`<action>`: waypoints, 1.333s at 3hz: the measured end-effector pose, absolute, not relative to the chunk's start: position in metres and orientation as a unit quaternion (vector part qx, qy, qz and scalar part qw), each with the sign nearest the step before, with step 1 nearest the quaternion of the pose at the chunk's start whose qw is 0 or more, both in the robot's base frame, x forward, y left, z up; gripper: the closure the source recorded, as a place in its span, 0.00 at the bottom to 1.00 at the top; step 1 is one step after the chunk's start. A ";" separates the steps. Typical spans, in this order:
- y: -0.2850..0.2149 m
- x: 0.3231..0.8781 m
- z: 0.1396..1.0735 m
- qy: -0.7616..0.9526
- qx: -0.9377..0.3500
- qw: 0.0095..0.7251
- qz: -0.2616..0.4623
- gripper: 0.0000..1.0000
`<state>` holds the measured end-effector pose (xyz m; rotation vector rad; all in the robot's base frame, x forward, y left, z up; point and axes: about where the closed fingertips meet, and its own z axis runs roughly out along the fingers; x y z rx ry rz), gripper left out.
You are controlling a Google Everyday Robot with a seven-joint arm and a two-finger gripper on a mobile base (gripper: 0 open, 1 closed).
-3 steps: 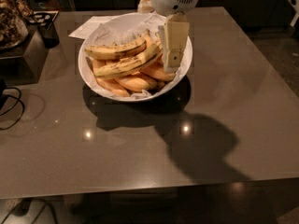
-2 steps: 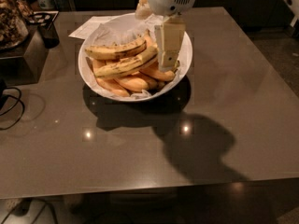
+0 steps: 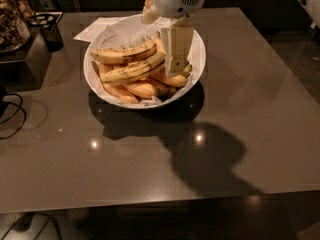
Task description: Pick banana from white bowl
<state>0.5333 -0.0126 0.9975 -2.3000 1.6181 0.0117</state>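
The white bowl (image 3: 197,76), lined with crumpled white paper, stands on the dark table toward the back. Two long pale-yellow speckled bananas (image 3: 131,63) lie on top of the pile, running left to right. Shorter orange-toned bananas (image 3: 142,89) lie under and in front of them. My gripper (image 3: 176,68) hangs down from the white arm housing over the right half of the bowl. Its cream fingers (image 3: 175,49) reach down at the right ends of the long bananas. The contact with the fruit is hidden.
A grey-brown table (image 3: 240,134) carries the bowl, with its front edge near the bottom. A sheet of paper (image 3: 92,30) lies behind the bowl on the left. A dark cup (image 3: 50,34) and a cluttered stand (image 3: 12,24) sit far left. Cables (image 3: 12,109) hang left.
The gripper has shifted slightly to the left and a bit lower into the bowl, toward the right ends of the long bananas. The bananas have not moved.
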 end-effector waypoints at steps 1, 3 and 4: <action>-0.009 0.533 0.996 0.565 -0.809 0.161 0.004 0.21; -0.010 0.540 0.989 0.568 -0.809 0.151 0.006 0.26; -0.012 0.544 0.984 0.574 -0.805 0.146 0.008 0.28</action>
